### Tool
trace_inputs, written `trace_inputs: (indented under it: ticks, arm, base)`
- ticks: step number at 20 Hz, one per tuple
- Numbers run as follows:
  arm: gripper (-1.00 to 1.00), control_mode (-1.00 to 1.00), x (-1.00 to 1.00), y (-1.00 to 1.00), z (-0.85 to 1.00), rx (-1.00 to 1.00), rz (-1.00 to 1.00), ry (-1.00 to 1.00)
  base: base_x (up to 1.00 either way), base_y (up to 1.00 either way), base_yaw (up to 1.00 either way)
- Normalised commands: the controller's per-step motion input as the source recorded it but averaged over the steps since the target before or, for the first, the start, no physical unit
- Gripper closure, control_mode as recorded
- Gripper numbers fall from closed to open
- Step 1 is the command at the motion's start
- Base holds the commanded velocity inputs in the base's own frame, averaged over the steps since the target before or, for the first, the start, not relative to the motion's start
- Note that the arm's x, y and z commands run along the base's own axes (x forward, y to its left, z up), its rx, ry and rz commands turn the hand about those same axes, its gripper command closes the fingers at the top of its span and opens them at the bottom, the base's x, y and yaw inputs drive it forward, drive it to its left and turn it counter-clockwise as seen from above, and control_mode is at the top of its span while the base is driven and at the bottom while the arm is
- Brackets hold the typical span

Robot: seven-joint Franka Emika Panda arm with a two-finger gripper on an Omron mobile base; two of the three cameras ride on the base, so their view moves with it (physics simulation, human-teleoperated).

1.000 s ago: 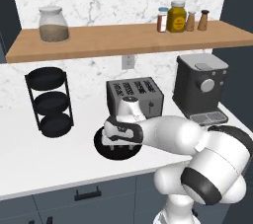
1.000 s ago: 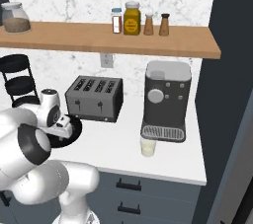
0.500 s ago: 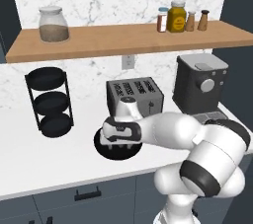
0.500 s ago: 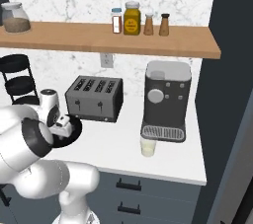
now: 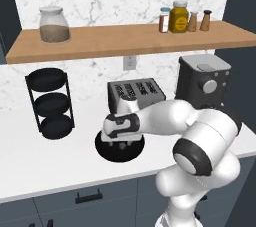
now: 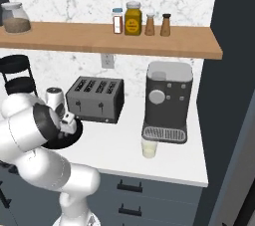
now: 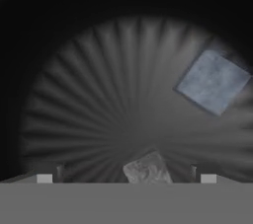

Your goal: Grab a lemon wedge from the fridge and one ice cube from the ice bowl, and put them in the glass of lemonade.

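Near the counter's front edge, inside the ice bowl [image 5: 120, 152]: gripper [image 5: 121, 144] low, jaws wide, holding nothing. One ice cube [image 7: 147, 169] lies a little off centre between the fingertips; a second cube [image 7: 213, 81] sits farther off toward the rim.

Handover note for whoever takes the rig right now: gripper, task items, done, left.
Gripper: open, empty, low inside the ice bowl.
Ice: one ice cube lies between the fingers, ungripped; a second cube sits further off in the bowl.
Glass of lemonade: on the counter in front of the coffee machine; can't tell whether the wedge is already in it.
Done: reach into the bowl.
Left: close on the cube, lift, drop it in the glass.
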Motion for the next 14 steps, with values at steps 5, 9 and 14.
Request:
trace_inputs:
  ticks: [5,9,14]
  arm:
    - [-1.00,-1.00,0.17,0.16,-0.23,0.00,0.01,0.00]
    - [-1.00,-1.00,0.06,0.18,-0.14,0.00,0.02,0.00]
    - [-1.00,-1.00,0.00,0.11,-0.02,0.00,0.01,0.00]
  base:
    - [0.00,0.00,0.00]
    - [0.00,0.00,0.00]
    - [0.00,0.00,0.00]
